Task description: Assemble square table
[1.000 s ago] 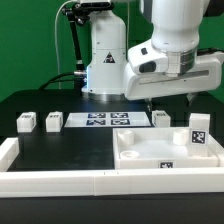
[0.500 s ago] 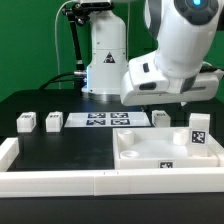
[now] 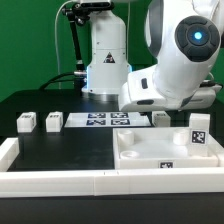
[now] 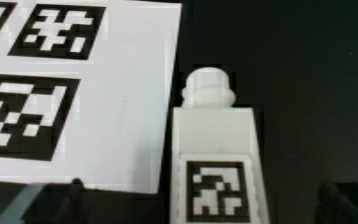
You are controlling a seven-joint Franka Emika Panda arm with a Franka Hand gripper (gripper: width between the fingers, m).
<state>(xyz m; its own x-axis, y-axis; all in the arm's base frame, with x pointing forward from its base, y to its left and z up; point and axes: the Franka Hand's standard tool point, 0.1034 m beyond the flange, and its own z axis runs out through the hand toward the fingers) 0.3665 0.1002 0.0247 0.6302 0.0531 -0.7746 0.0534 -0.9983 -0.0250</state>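
Black bench [image 3: 70, 145] fills the exterior view, with white border rails [image 3: 60, 182] along its six o'clock and nine o'clock edges and the marker board [image 3: 100, 120] lying flat near the middle. Compared with a second ago, the arm [image 3: 175, 75] has rolled its wrist. Its white housing now hangs lower and broader at about two o'clock, and a blue-lit ring [image 3: 197, 37] faces the camera. The fingers that then hung clear beneath the housing still show at its lower edge in this view. None of the parts has shifted. The tray-like tabletop [image 3: 135, 158] sits at five o'clock of the marker board, with an upright leg [image 3: 198, 131] at its two o'clock side. Two more legs [image 3: 25, 122] [image 3: 53, 121] lie at nine o'clock of the marker board, and a fourth leg [image 3: 161, 118] lies just beside it at three o'clock, under the arm. The wrist view shows this fourth leg [image 4: 211, 140] flat on the bench, tag up and rounded peg at one end, close along the marker board's [image 4: 87, 90] edge. The end effector [image 4: 202, 198] is spread wide and grips nothing, its blurred dark fingertips [image 4: 48, 197] standing on either side of the leg, apart from it.
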